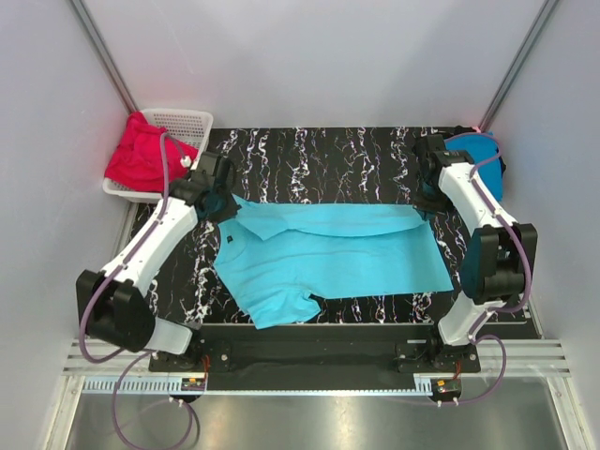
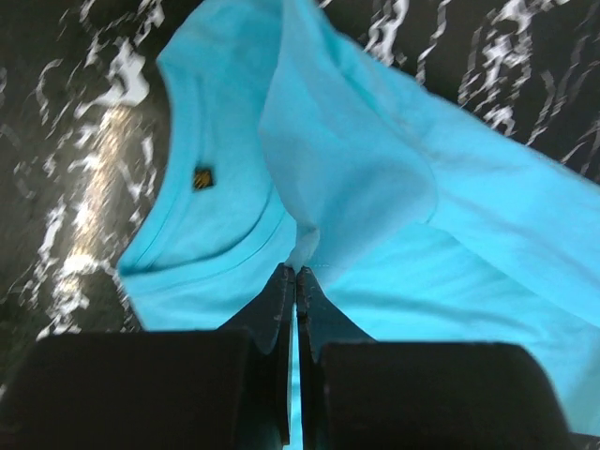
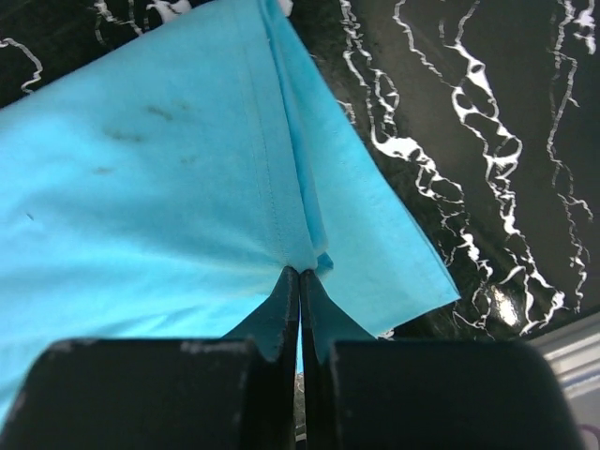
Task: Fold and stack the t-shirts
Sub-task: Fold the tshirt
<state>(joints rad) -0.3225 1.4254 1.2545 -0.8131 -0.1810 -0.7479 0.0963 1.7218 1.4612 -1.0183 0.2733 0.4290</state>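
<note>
I see the turquoise shirt as soft matt cloth with a neatly stitched hem. The table is glossy black with white veining and catches glare. The basket is white plastic lattice, the red shirts matt cloth. The left fingers look matt black.

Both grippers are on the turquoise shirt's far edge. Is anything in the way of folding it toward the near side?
Nothing visible. The left gripper and right gripper pinch the turquoise shirt directly, and its near half lies spread out with nothing on it.
</note>
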